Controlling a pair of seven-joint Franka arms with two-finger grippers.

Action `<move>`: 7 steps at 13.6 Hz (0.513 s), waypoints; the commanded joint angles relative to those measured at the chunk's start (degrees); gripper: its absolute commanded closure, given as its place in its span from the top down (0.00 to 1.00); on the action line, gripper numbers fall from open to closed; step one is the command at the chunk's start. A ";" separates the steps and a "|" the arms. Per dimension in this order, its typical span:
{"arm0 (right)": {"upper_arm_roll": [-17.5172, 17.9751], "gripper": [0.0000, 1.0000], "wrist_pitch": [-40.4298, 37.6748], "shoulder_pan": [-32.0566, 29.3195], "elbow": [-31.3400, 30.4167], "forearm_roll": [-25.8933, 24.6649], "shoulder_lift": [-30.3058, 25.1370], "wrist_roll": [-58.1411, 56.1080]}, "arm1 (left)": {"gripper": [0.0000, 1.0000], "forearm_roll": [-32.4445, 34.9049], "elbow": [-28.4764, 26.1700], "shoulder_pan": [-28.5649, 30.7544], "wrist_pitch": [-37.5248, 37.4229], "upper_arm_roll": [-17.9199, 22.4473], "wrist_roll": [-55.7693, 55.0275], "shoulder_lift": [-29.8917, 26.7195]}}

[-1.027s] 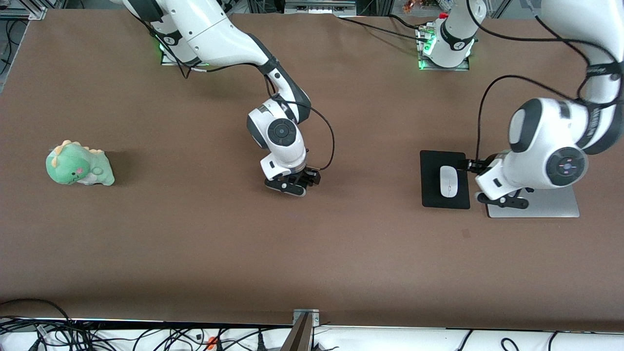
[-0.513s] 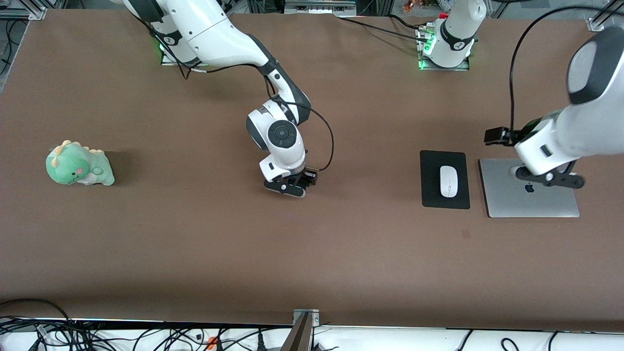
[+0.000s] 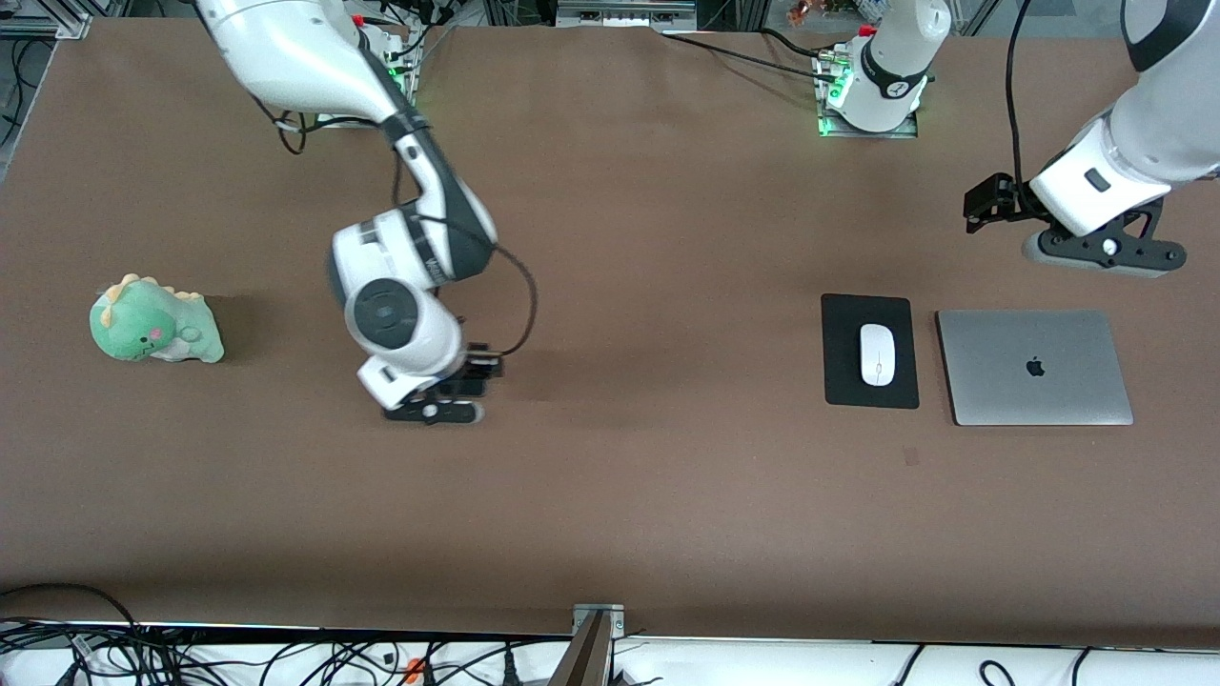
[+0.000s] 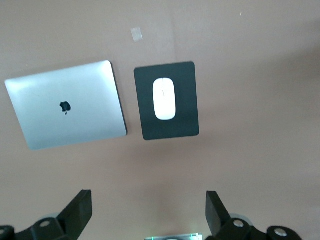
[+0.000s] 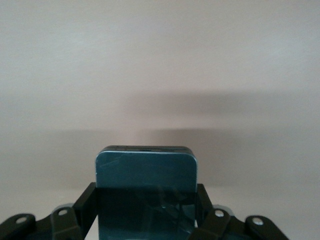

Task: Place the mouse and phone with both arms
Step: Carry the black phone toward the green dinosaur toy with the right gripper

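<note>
The white mouse lies on a black mat beside a silver laptop; it also shows in the left wrist view. My left gripper is open and empty, up over bare table between the laptop and its own base; its gripper shows in the left wrist view. My right gripper is low over bare table between the plush toy and the table's middle. In the right wrist view it is shut on the black phone, held by its sides. The phone is partly hidden in the front view.
A closed silver laptop lies beside the mat toward the left arm's end; it also shows in the left wrist view. A green dinosaur plush sits toward the right arm's end. Cables run along the table's front edge.
My right arm has swung from the table's middle toward the plush, carrying the phone. My left gripper has risen away from the mat and laptop toward its base.
</note>
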 commanded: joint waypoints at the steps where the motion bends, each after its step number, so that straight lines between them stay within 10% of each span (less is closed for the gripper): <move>1: 0.67 0.36 0.52 -5.99 -4.48 0.57 -1.95 -9.98 | 1.00 6.06 3.97 -0.45 -0.66 -0.70 0.63 0.71; 7: 0.41 0.41 16.16 -14.18 -14.24 1.36 1.46 -17.75 | 1.00 -0.48 7.52 1.11 -0.07 -0.09 0.71 1.60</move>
